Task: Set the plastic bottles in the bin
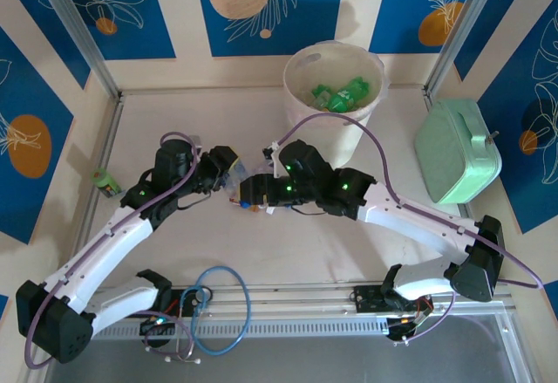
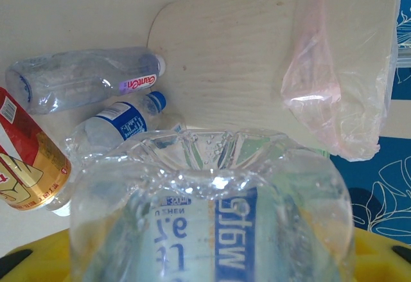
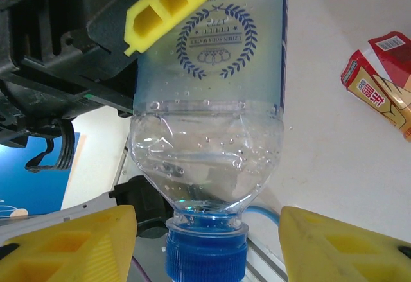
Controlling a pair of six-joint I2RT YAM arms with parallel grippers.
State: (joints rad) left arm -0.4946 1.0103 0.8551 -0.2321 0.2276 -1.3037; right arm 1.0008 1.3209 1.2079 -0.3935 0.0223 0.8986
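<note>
in the left pincer (image 2: pixel 205 266), clear lobed plastic bottle (image 2: pixel 212 185).

Lying clear bottle's label reads "Ganten"; wreath-label bottle (image 3: pixel 218 51) print too small.

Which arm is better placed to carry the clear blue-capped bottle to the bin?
Probably left: the left tool grips the bottle, while the right tool stands open around its cap.

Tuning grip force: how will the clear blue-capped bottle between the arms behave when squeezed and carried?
The clear bottle shows only droplets inside, so probably light. Its wall looks creased near the shoulder, so it likely dents when squeezed. Round and smooth, it may slip or roll.
</note>
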